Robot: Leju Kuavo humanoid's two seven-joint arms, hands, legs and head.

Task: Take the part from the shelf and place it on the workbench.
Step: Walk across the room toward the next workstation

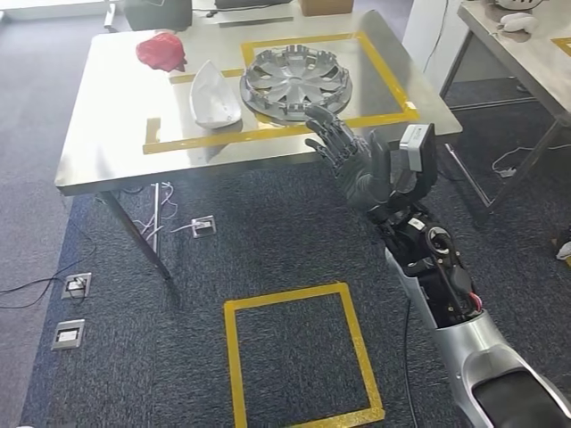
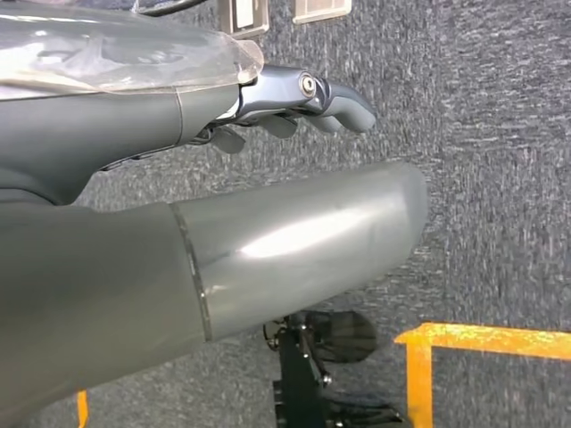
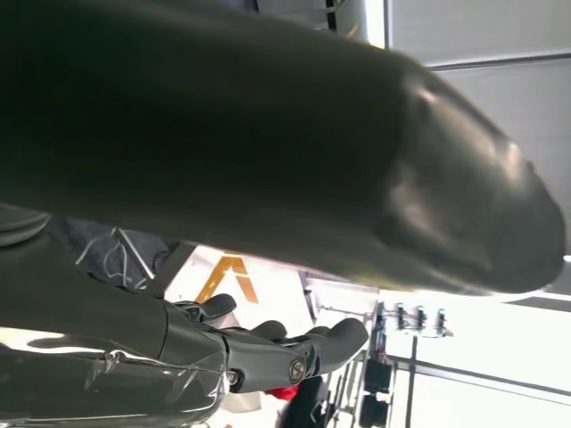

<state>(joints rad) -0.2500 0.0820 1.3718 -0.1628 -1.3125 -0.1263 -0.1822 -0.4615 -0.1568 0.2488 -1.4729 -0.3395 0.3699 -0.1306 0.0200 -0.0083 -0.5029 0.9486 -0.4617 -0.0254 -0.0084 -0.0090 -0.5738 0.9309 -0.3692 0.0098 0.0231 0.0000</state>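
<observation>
Hubcap on workbench

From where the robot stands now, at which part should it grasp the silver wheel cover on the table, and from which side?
Probably the near rim of the wheel cover, approached from the robot's side of the workbench. It lies flat inside the yellow tape, its rim close to the table edge, and the open right hand is just in front of it. The white part crowds its left side.

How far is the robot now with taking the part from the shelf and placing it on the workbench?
Placing looks done: the round silver plastic wheel cover lies flat on the steel workbench, inside the yellow tape frame. In hand: nothing. The right hand is open in front of the bench edge, fingers spread, apart from the cover. The left hand hangs empty over the carpet. What seems left is lowering the right arm.
</observation>
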